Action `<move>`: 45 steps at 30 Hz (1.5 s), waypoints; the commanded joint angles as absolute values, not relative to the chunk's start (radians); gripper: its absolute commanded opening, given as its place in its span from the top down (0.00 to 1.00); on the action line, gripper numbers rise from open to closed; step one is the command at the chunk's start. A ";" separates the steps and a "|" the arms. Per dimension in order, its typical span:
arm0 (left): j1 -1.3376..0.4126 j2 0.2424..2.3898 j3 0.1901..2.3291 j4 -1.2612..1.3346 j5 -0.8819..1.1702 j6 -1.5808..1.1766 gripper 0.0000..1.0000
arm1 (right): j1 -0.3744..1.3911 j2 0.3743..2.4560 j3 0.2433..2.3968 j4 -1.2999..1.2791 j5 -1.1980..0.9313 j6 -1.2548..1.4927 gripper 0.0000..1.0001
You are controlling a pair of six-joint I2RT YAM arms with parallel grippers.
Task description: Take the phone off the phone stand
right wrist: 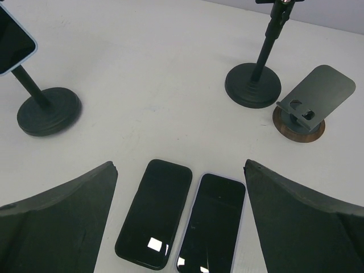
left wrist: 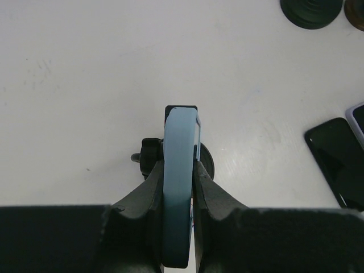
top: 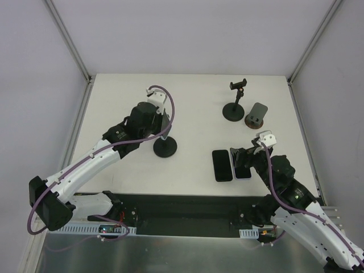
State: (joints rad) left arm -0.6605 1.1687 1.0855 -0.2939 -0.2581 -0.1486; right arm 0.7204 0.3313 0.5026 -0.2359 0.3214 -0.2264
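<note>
Item: light-blue phone (left wrist: 179, 142), edge-on at centre frame, sat in the clamp of the black phone stand (top: 165, 147). Left gripper (left wrist: 178, 190) pinched its flat faces. Right gripper (right wrist: 179, 168) hung spread wide, lower right. Handling: a firm, straight pull out of the clamp seemed best, without tipping the base.

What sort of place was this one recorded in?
Probably a lab robot cell, not a home or shop: a white table boxed in by plain white panels on metal frame posts, with only phones and phone stands laid out as props.
</note>
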 commanded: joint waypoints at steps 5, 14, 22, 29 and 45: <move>-0.848 1.161 1.147 -0.236 -0.417 -0.252 1.00 | 0.724 0.360 0.522 -0.195 0.281 -0.238 0.04; -0.899 1.187 1.169 -0.242 -0.405 -0.295 0.66 | 0.724 0.405 0.549 -0.209 0.238 -0.224 0.04; -0.890 1.112 1.195 -0.242 -0.353 -0.276 0.18 | 0.724 0.520 0.633 -0.241 0.177 -0.204 0.04; -0.676 0.973 1.166 -0.253 -0.174 -0.284 0.10 | 0.768 0.776 0.787 -0.252 0.055 -0.166 0.04; -0.499 0.678 0.833 -0.264 -0.460 -0.072 0.03 | 1.130 1.253 1.184 -0.138 0.365 -0.163 0.04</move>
State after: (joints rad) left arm -0.5121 0.6926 0.8631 -0.2802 -0.3656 -0.1509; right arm 1.0729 1.1770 1.0721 -0.2176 0.2340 -0.1680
